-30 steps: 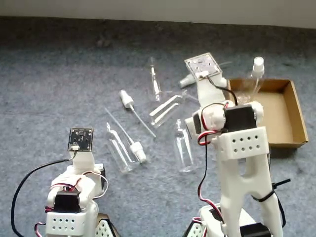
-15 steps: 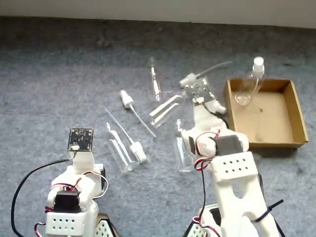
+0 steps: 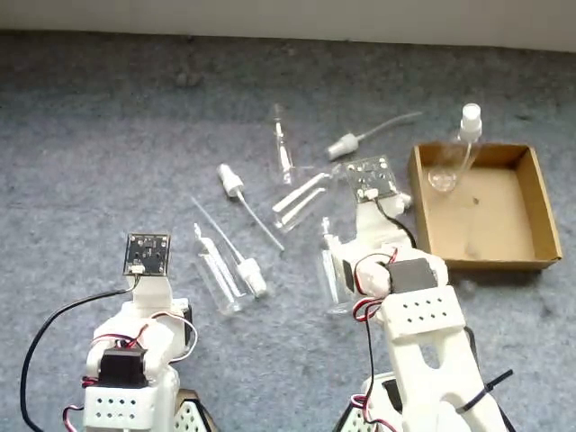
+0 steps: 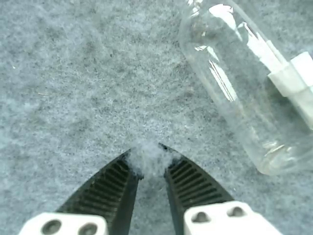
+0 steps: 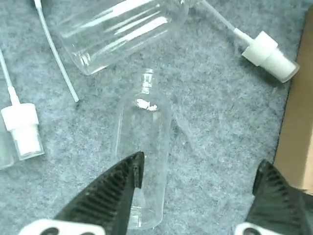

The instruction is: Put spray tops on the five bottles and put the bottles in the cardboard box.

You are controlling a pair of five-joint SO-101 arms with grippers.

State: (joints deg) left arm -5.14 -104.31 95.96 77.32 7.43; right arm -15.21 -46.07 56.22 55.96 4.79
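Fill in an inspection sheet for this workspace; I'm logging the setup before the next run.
Surface: grey carpet.
Job's things: the cardboard box holds one topped bottle; four loose bottles and loose spray tops lie on the carpet.
Clutter: nothing seen.
Grippers: left gripper shut and holding nothing, tips at the carpet beside a bottle; right gripper open above a lying bottle.
Cables: black cable loops beside the left arm; red and white wires run on both arms.
Surroundings: pale strip beyond the carpet's far edge.
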